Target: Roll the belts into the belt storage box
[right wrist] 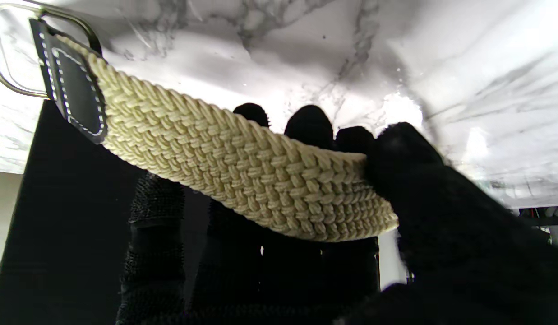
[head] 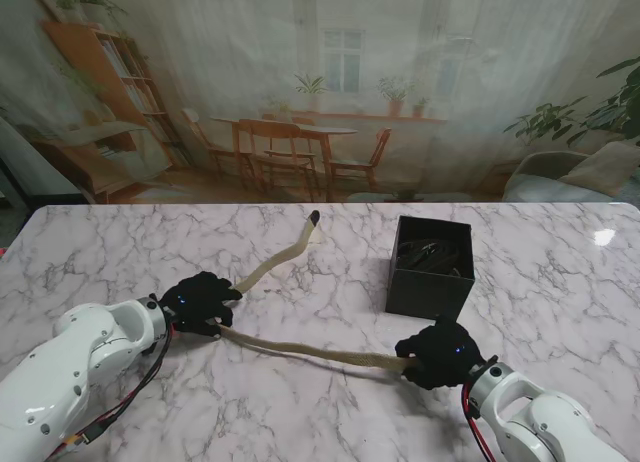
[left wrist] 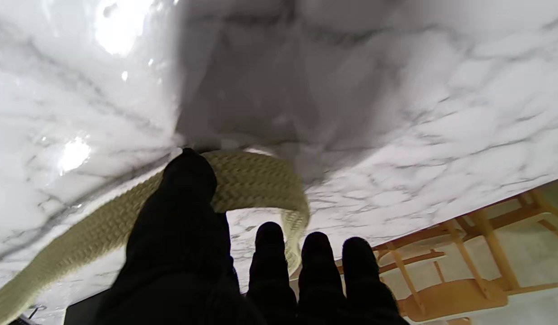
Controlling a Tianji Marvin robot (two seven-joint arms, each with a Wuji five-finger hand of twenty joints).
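belt [head: 300, 348] lies stretched on counter [head: 560, 272], bent at left robot hand [head: 197, 302], tip running off toward 1 o'clock. right robot hand [head: 437, 353] closed on buckle end, likely start of roll. left robot hand fingers part open inside belt's bend, seemingly there to keep strap taut. box [head: 430, 267] at 12 o'clock from right robot hand, near, dark belt already inside. nothing blocks path to box; loose tail may drag.
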